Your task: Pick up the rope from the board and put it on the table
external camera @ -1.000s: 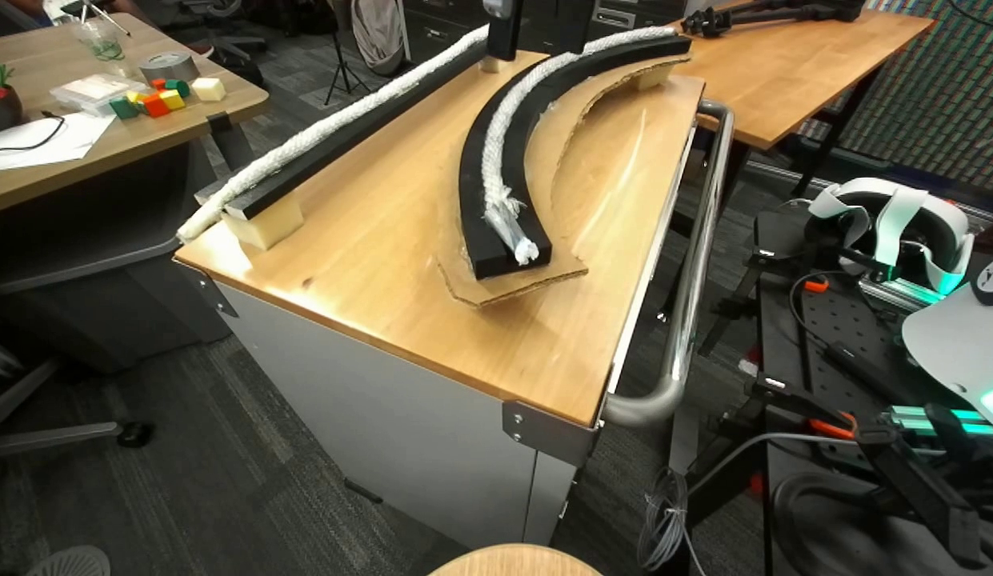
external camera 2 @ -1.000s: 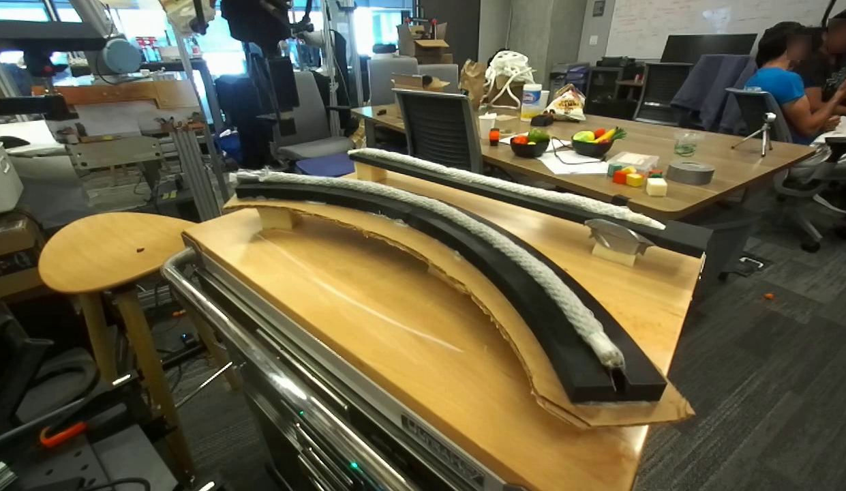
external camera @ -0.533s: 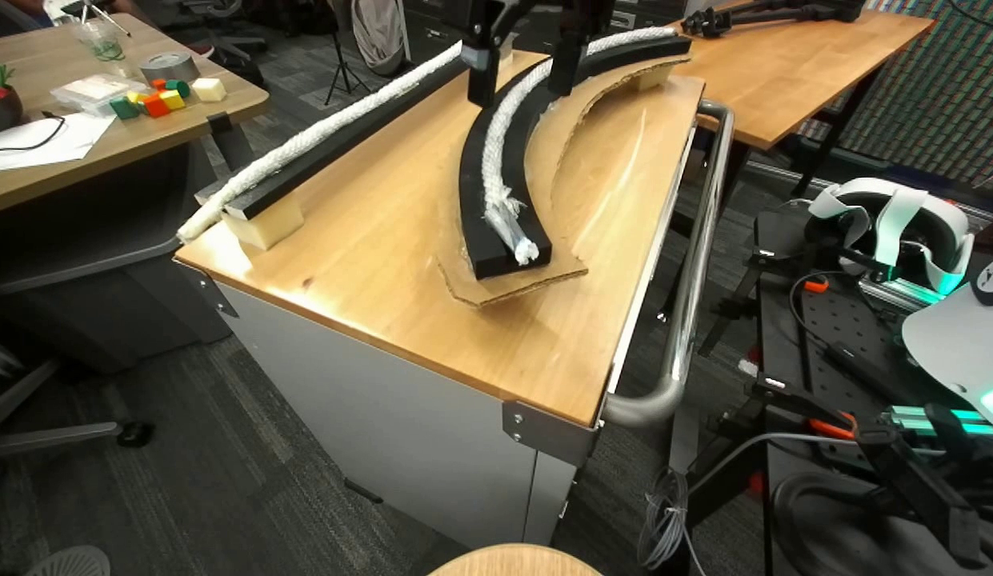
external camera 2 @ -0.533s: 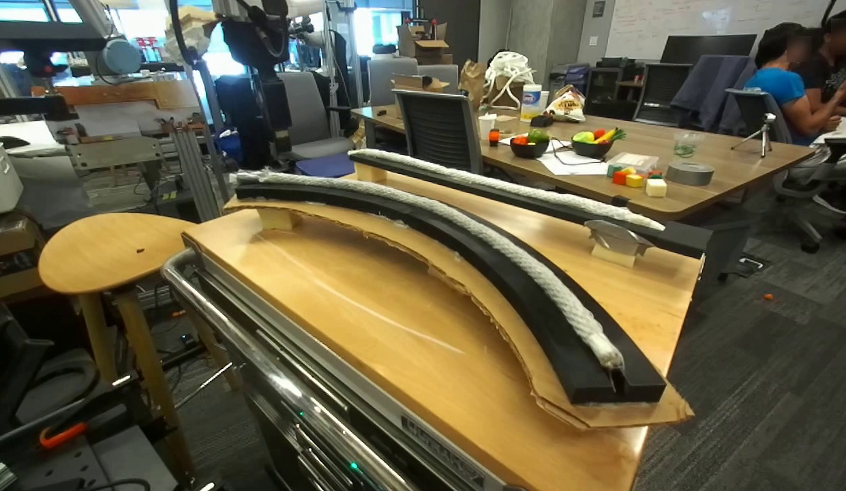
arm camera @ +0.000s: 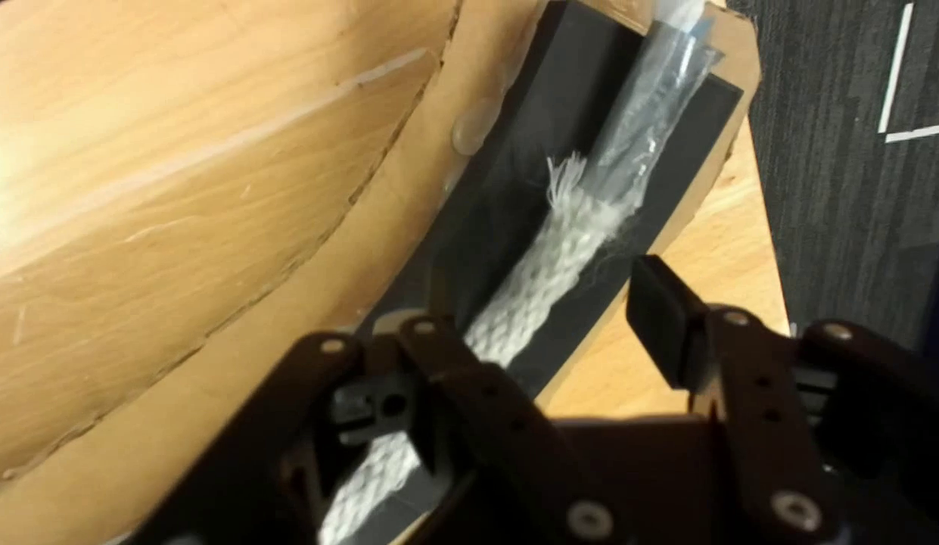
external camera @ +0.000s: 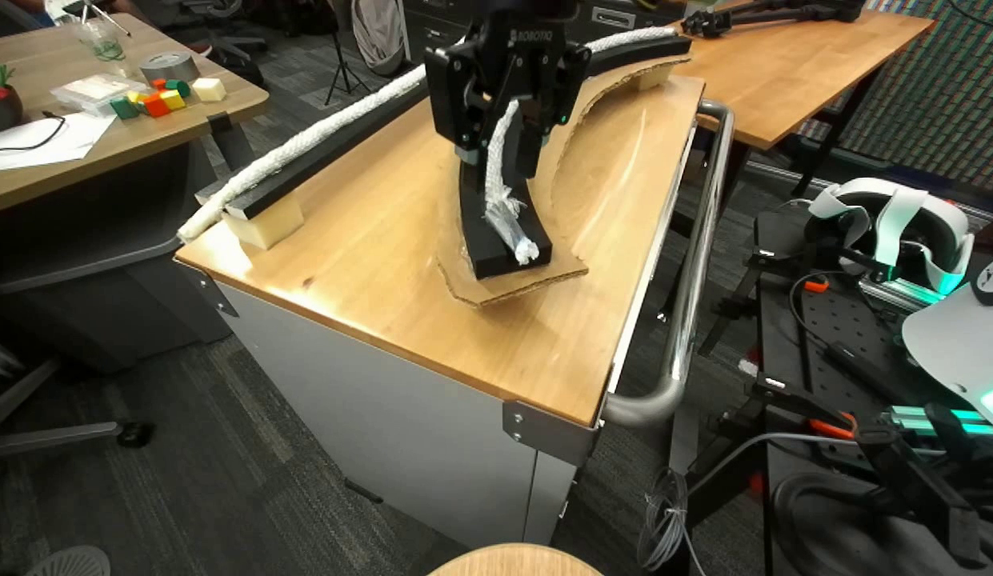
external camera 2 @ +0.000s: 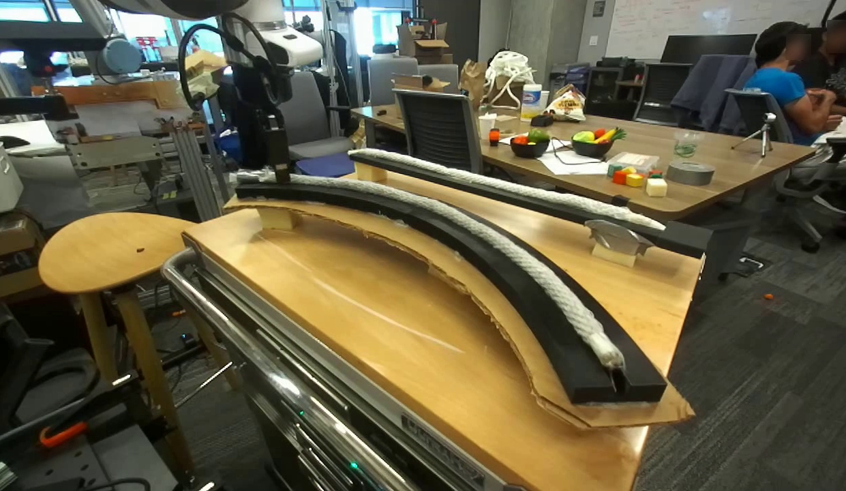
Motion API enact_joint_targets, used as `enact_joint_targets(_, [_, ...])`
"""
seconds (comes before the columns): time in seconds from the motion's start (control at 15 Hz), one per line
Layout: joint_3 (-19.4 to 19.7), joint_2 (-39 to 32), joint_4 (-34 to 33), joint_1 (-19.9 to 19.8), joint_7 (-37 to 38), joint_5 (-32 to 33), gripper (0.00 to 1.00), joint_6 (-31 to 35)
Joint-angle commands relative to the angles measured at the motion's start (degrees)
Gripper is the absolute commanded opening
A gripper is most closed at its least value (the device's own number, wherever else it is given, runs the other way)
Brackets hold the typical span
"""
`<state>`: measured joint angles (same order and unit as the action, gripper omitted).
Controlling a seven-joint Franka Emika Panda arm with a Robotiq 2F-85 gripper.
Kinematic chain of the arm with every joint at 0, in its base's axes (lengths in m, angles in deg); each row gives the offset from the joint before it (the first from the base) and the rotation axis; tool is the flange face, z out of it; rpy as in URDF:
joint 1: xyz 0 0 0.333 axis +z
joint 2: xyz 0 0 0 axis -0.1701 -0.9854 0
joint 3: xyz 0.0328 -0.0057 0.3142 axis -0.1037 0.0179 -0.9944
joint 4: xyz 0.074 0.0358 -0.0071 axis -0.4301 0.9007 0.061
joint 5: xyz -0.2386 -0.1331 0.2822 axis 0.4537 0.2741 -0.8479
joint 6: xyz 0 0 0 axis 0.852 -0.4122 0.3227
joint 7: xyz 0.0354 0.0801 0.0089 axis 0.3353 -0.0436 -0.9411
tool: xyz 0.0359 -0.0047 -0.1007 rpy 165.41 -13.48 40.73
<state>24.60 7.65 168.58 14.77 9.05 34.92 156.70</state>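
Note:
A white braided rope [external camera: 496,182] lies in the groove of a curved black board [external camera: 536,228] raised on the wooden table [external camera: 368,296]. Its near end has clear tape and frayed strands. The rope [external camera 2: 477,228] and board [external camera 2: 586,382] show at full length in an exterior view. My gripper [external camera: 498,160] is open, pointing down near the taped end, one finger on each side of the rope. In an exterior view, the gripper [external camera 2: 281,174] reaches about rope level. In the wrist view, the open gripper [arm camera: 548,303] has the rope [arm camera: 526,295] nearer its left finger. Contact cannot be told.
A straight black board with another white rope [external camera: 304,142] runs along the table's far side. Cardboard [external camera: 512,292] lies under the curved board. A metal handle [external camera: 688,320] borders the table. A stool [external camera 2: 109,252] and a grey metallic piece [external camera 2: 617,236] are in view.
My gripper has come down over the curved board and moved along it toward the taped rope end. The rope and board have not moved.

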Motion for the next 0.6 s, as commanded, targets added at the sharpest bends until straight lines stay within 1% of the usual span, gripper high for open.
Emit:
enact_joint_targets(0.0, [0.94,-2.57,-1.97,1.12,1.66,-0.06,0.35,0.04])
enact_joint_targets(0.13, [1.28,-2.91,-2.35,1.14,1.71,-0.2,0.31,-0.07])
enact_joint_targets(0.27, [1.56,-2.76,-2.35,1.12,1.66,-0.41,0.34,-0.17])
enact_joint_targets(0.33, [1.64,-2.73,-2.23,1.09,1.64,-0.52,0.33,-0.1])
enact_joint_targets(0.4, [1.66,-2.68,-2.19,1.08,1.58,-0.65,0.35,-0.11])
enact_joint_targets(0.47, [1.69,-2.6,-2.09,1.06,1.58,-0.75,0.33,-0.11])
enact_joint_targets(0.53, [1.7,-2.55,-2.0,1.06,1.56,-0.87,0.33,0.05])
